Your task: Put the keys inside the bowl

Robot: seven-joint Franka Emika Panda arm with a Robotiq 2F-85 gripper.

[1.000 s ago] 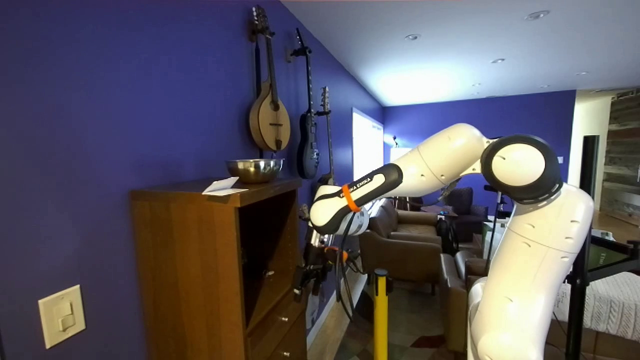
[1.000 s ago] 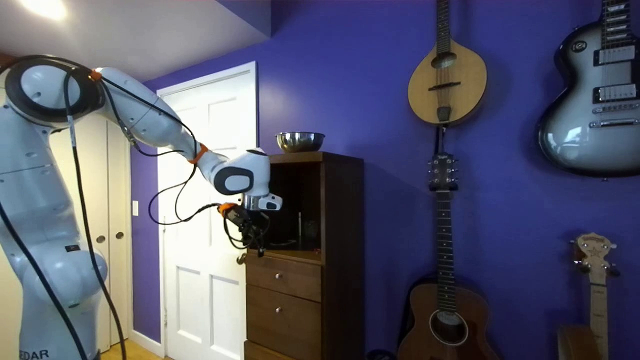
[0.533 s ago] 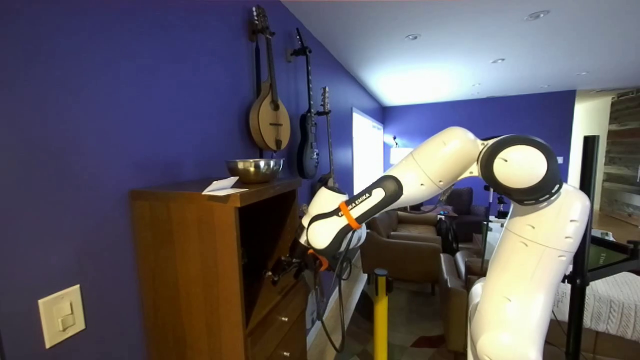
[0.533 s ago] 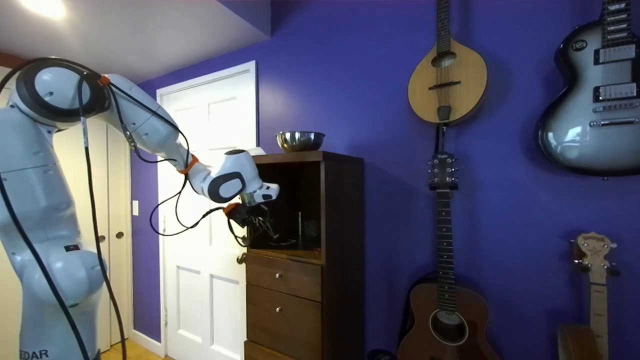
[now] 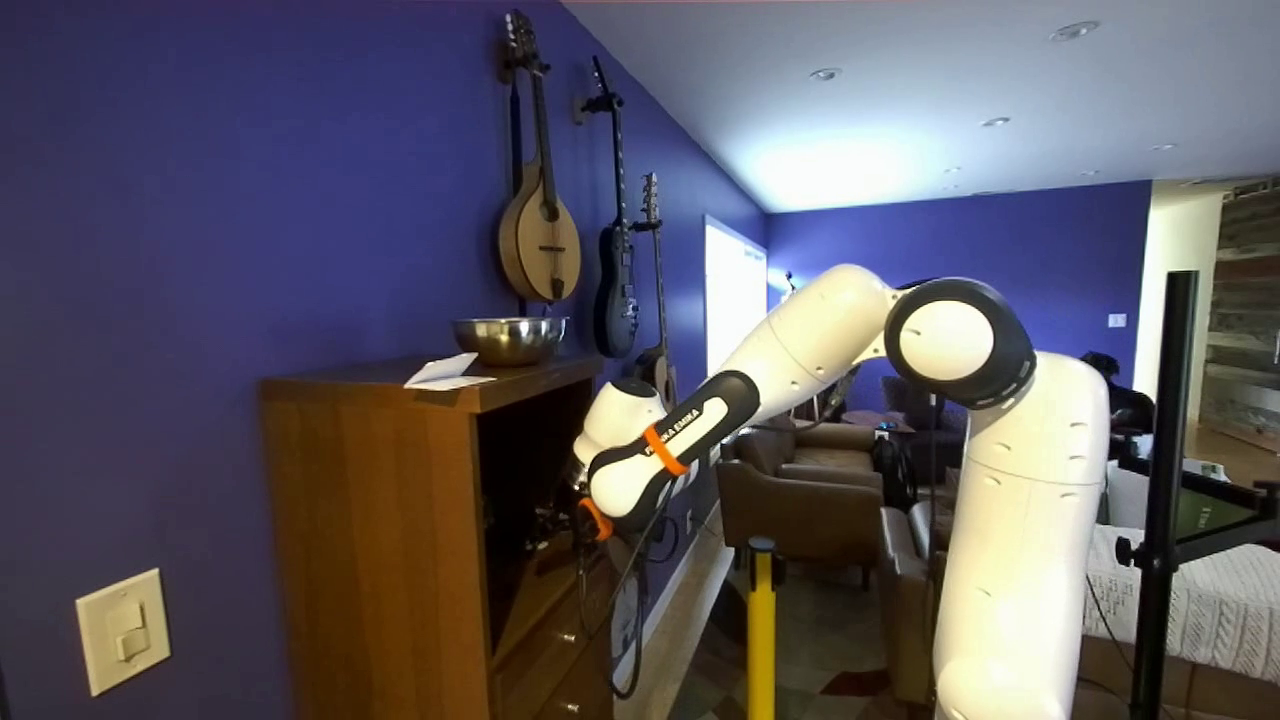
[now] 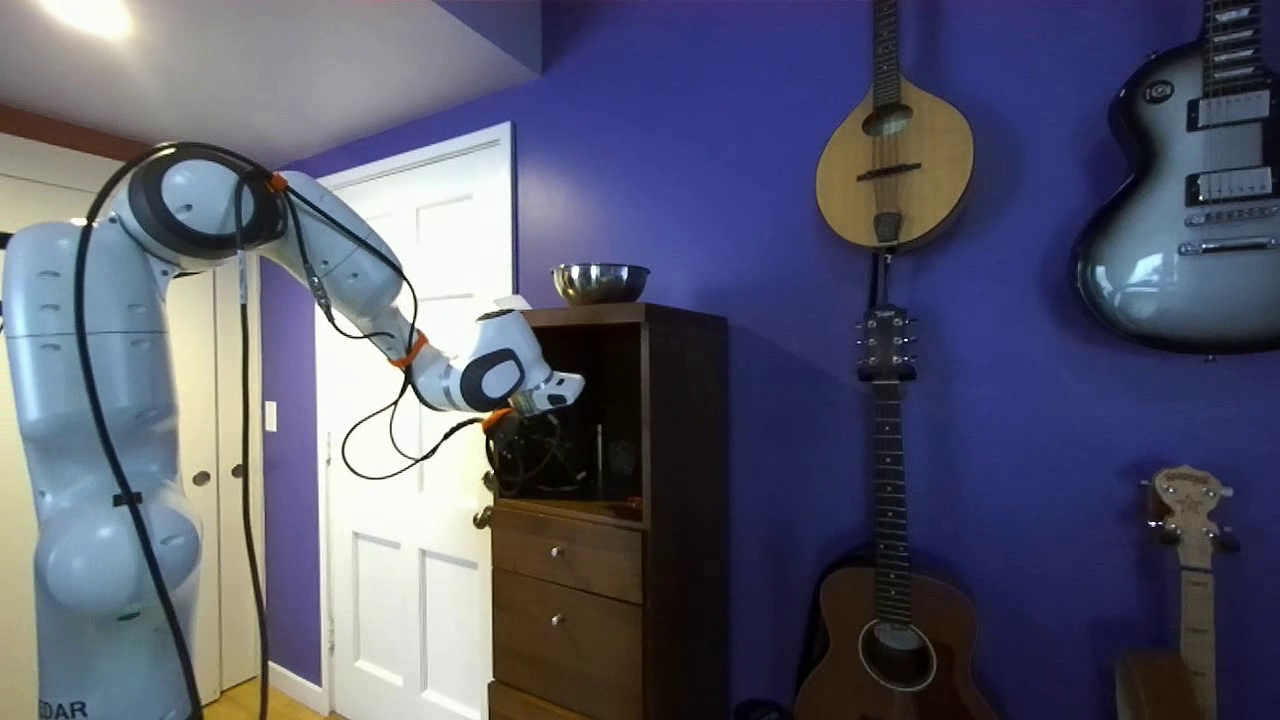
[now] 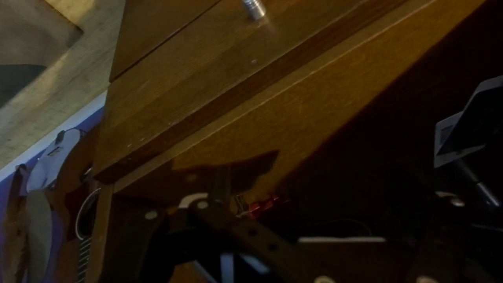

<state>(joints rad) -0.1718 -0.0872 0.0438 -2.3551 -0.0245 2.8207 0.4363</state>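
A shiny metal bowl [image 5: 510,342] stands upright on top of the brown cabinet [image 5: 370,520]; it also shows in an exterior view [image 6: 600,284]. My gripper [image 5: 548,530] reaches into the cabinet's open, dark compartment below the bowl. In the wrist view its fingers [image 7: 326,202] are wide apart with nothing seen between them. A small red item with metal pieces [image 7: 267,206] lies on the shelf beside the left finger, partly hidden by it; it may be the keys, but I cannot tell for sure. No dark dangling bunch shows.
A folded white paper [image 5: 450,372] lies beside the bowl. A dark panel with light edges [image 7: 467,125] stands in the compartment. The shelf floor [image 7: 314,110] is partly in shadow, above drawers with knobs [image 7: 255,8]. A yellow post [image 5: 762,620] stands near the arm.
My gripper has moved from in front of the cabinet into its open compartment, and the wrist has tilted. The upper arm has shifted toward the cabinet. The bowl has not moved.
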